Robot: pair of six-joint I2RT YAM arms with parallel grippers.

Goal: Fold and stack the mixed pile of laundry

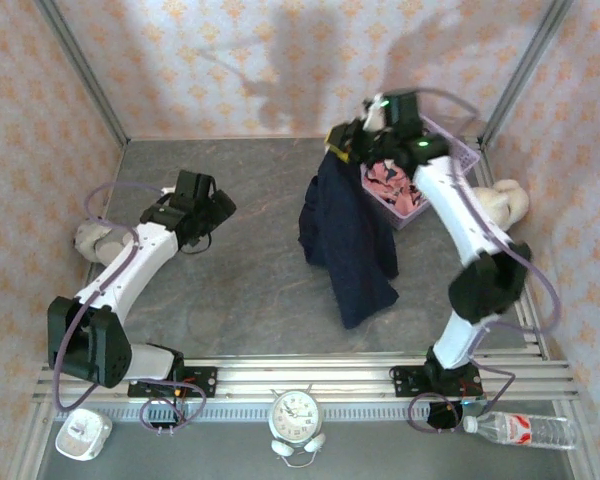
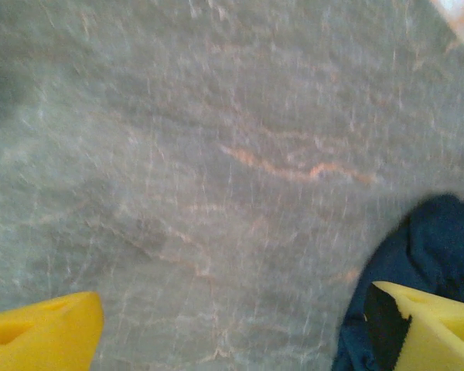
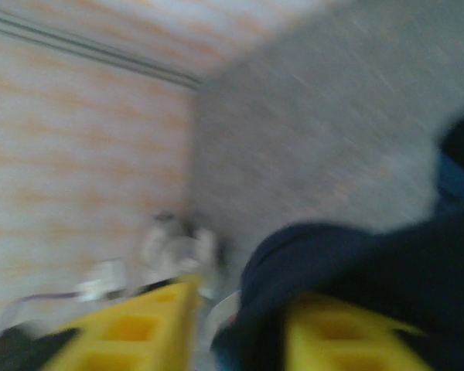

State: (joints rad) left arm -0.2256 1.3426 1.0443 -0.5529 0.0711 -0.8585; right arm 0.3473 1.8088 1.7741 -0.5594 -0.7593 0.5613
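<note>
The dark navy garment (image 1: 348, 240) hangs in a long drape from my right gripper (image 1: 343, 146), which is raised near the back of the table and opening at the cloth's upper edge. Its lower end trails on the grey table (image 1: 240, 290). In the right wrist view, navy cloth (image 3: 356, 263) bunches between and over the yellow fingers (image 3: 139, 332). The salmon-pink printed garment (image 1: 392, 186) lies in the lavender basket (image 1: 460, 153). My left gripper (image 1: 220, 210) hovers open over bare table, left of the navy garment (image 2: 429, 247), its fingers (image 2: 39, 332) wide apart.
A plush toy (image 1: 505, 200) sits right of the basket and another (image 1: 93, 240) lies by the left wall. In front of the front rail stand an alarm clock (image 1: 298, 415), a water bottle (image 1: 522, 430) and a white device (image 1: 83, 436).
</note>
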